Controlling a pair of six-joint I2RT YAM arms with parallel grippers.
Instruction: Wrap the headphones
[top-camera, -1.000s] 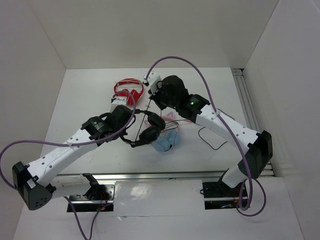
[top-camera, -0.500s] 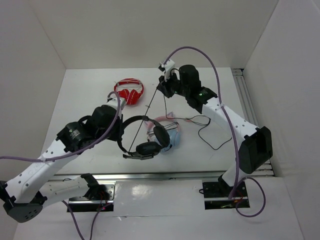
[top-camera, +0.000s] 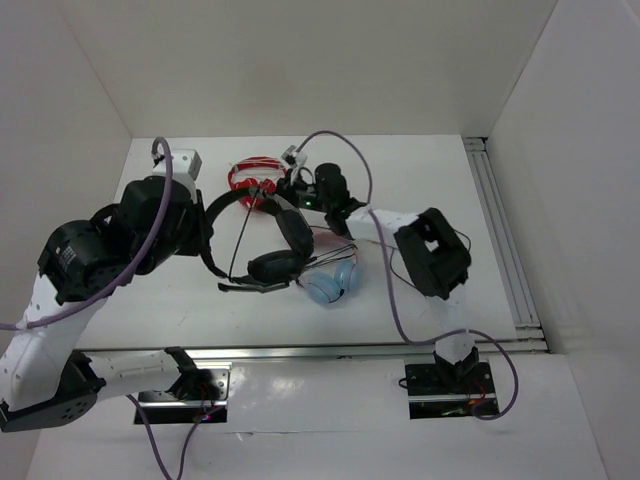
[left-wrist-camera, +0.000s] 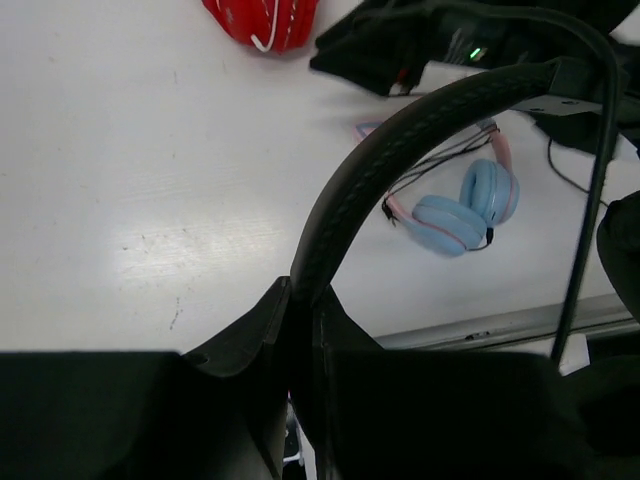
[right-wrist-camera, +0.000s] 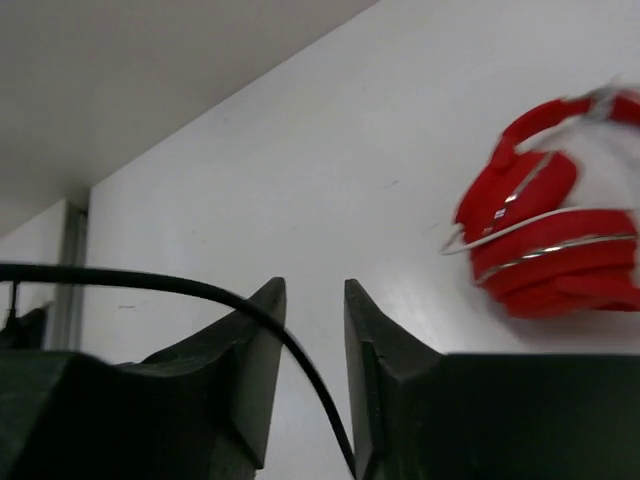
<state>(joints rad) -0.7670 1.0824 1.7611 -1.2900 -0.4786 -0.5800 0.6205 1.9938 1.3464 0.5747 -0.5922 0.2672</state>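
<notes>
top view: left gripper (top-camera: 203, 240) is clamped on the headband (top-camera: 250, 192) of the black headphones (top-camera: 280, 250). it holds them up over the middle of the table (top-camera: 440, 180). in the left wrist view the headband (left-wrist-camera: 400, 140) is squeezed between the two fingers (left-wrist-camera: 250, 330), with no gap showing.

vs. half a second ago: the left arm is higher and pulled back toward 9 o'clock. the headphones have gone with it, shifting toward 10 o'clock. the arch now opens toward 4 o'clock. the earcups (top-camera: 295, 230) hang at its 4 o'clock end, and the boom microphone (top-camera: 240, 287) sticks out at the bottom toward 8 o'clock.

right arm has folded in and come down. right gripper (top-camera: 288, 188) was out near 1 o'clock of the headphones. it now sits just beside the red headphones (top-camera: 258, 170), on their 3 o'clock side.

right wrist view: right gripper (right-wrist-camera: 312, 290) jaws are parted. the thin black cable (right-wrist-camera: 200, 290) comes in from 9 o'clock and drops through the gap between them. the gap is wider than the cable, so it is not pinched. red headphones (right-wrist-camera: 540, 240) are at 3 o'clock in this view, blurred.

cable (top-camera: 245, 240) runs as a straight line under the arch, shifted toward 9 o'clock, but no longer straight on past it to the right gripper.

red headphones and pink-and-blue headphones (top-camera: 330, 285) are unmoved. the latter lie at 4 o'clock of the earcups.
</notes>
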